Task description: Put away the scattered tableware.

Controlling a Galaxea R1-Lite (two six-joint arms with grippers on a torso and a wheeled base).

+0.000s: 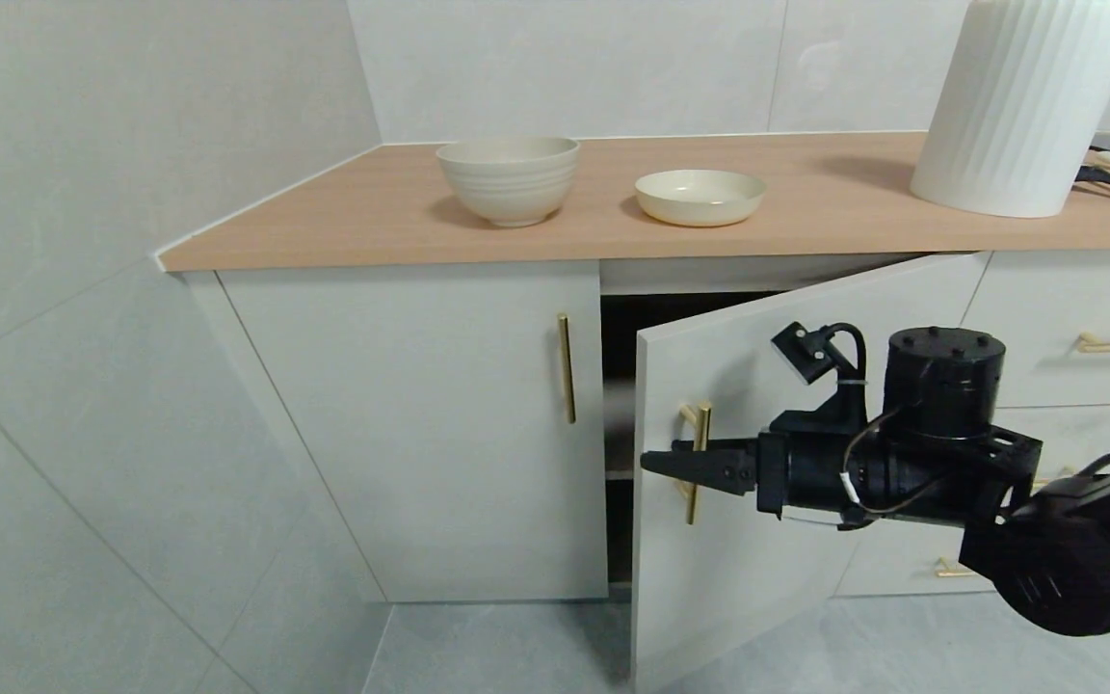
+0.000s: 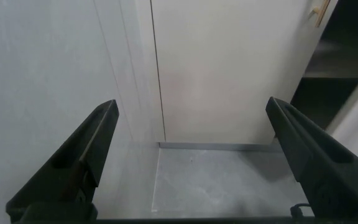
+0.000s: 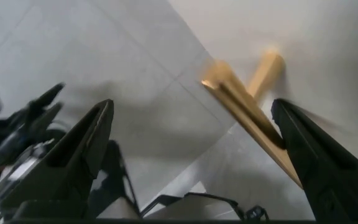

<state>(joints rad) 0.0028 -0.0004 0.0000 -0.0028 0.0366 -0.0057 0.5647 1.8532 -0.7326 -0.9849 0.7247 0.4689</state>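
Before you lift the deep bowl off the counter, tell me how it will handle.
The bowl looks rigid and ceramic-like, so probably heavyish and breakable. Its smooth ribbed wall may slip in a pinch; the rim seems safer. Upright on a narrow foot, it might tip if pushed high.

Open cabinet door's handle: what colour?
The handle is brass gold; head view shows it best.

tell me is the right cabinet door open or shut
Partly open: the right cabinet door angles out, with the dark interior showing beside it.
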